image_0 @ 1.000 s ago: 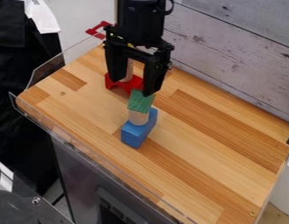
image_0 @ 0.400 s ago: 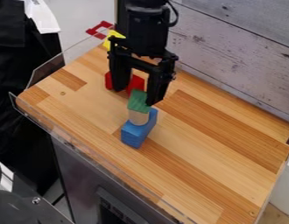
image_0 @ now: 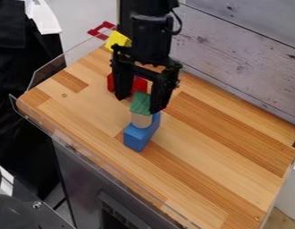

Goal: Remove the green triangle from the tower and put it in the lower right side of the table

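Green triangle (image_0: pixel 140 103): we count 1, above 1 blue blk (image_0: pixel 136 138) w/ 1 tan cyl (image_0: pixel 141 120) btwn; our tool (image_0: pixel 138 104) is open above blue blk; 1 red blk (image_0: pixel 140 85) + 1 yellow blk (image_0: pixel 117 40) beyond blue blk.

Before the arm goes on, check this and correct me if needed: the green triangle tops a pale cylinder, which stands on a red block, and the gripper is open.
Not a red block: the camera view shows the green triangle on top of a pale cylinder, which stands on a blue block. The gripper is open, as stated.
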Robot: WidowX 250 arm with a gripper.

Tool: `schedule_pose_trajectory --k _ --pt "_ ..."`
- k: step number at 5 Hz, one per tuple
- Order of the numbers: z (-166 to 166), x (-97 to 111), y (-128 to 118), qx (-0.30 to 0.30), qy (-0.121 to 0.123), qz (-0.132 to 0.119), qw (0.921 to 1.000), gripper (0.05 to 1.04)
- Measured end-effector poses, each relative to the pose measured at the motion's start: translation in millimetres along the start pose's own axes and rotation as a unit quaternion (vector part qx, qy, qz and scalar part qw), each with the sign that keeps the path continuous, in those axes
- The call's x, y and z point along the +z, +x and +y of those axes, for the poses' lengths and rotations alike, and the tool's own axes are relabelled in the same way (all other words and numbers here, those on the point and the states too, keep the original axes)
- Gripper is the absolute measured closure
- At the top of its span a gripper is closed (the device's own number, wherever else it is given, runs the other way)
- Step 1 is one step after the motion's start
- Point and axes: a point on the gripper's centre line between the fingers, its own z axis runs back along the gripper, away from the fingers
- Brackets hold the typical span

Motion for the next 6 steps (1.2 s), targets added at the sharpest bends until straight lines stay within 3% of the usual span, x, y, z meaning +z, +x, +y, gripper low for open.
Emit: schedule_pose_trajectory --k 1,2,3,6 --pt "1 -6 9 0.014 -0.001 -0.014 0.9998 0.131" --pt "0 -17 11 0.023 -0.013 -0.011 0.9996 0.372" --pt "1 -19 11 0.026 -0.023 -0.017 0.9992 0.485" --pt "1 -11 0 0.033 -0.018 -0.024 0.999 0.485"
